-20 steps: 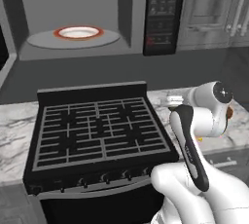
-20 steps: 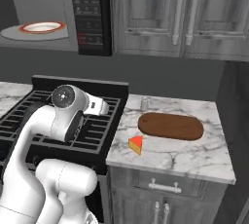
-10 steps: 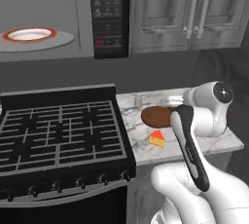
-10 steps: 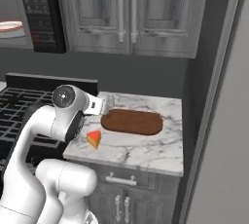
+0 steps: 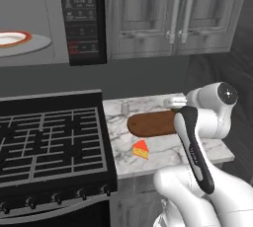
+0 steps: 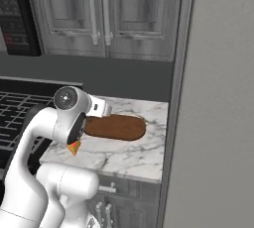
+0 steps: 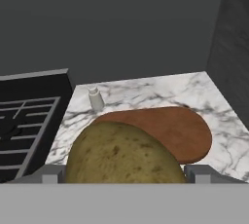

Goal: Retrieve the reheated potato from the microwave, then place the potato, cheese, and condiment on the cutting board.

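One item of three in hand: pincer jaws spread wide and clamped on either side of the potato, which bulks large at the bottom of hand view. Pincer itself hidden behind the arm in both base views.

Beyond the potato, cutting board lies bare on the marble surface, just ahead and below. Salt shaker stands upright near the board's far-left end, apart from it. Cheese wedge sits on the surface in front of the board, nr the stove edge, not touching board.

Progress (judged): potato is out of the microwave; retrieval done. Nothing on board yet. Left: set potato down on board, then fetch cheese, then shaker. Roughly a third through at best.

Surroundings: stove to the left of the surface; white plate w/ red rim inside the microwave cavity; cabinets above the surface; tall grey panel to the right. Path to the board looks open; shaker close to the board's end, could be knocked on descent.
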Robot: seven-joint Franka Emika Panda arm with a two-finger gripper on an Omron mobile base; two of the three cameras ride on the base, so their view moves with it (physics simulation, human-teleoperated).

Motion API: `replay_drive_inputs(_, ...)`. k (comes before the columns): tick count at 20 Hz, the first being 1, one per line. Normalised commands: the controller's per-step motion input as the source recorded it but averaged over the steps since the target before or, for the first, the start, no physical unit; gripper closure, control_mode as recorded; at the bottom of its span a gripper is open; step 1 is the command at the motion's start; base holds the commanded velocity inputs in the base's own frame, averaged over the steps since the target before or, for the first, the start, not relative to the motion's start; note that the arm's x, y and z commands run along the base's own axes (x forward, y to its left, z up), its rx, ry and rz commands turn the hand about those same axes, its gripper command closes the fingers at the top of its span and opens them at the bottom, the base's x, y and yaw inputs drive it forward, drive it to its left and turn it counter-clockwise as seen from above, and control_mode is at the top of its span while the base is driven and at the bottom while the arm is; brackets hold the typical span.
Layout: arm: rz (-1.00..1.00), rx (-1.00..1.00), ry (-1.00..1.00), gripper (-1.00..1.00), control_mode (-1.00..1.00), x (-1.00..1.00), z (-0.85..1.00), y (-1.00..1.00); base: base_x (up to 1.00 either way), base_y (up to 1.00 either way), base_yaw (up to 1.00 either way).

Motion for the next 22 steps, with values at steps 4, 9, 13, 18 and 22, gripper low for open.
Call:
replay_drive_inputs(4,0.0,0.0,0.0,1.0,1.0,0.0,0.0,0.0,0.39,-0.02,0.0)
replay_drive_inputs(9,0.0,0.0,0.0,1.0,1.0,0.0,0.0,0.0,0.43,-0.04,0.0)
replay_drive_inputs(13,0.0,0.0,0.0,1.0,1.0,0.0,0.0,0.0,0.56,-0.07,0.0)
replay_drive_inputs(18,0.0,0.0,0.0,1.0,1.0,0.0,0.0,0.0,0.55,-0.06,0.0)
replay_drive_inputs(22,0.0,0.0,0.0,1.0,1.0,0.0,0.0,0.0,0.68,-0.03,0.0)
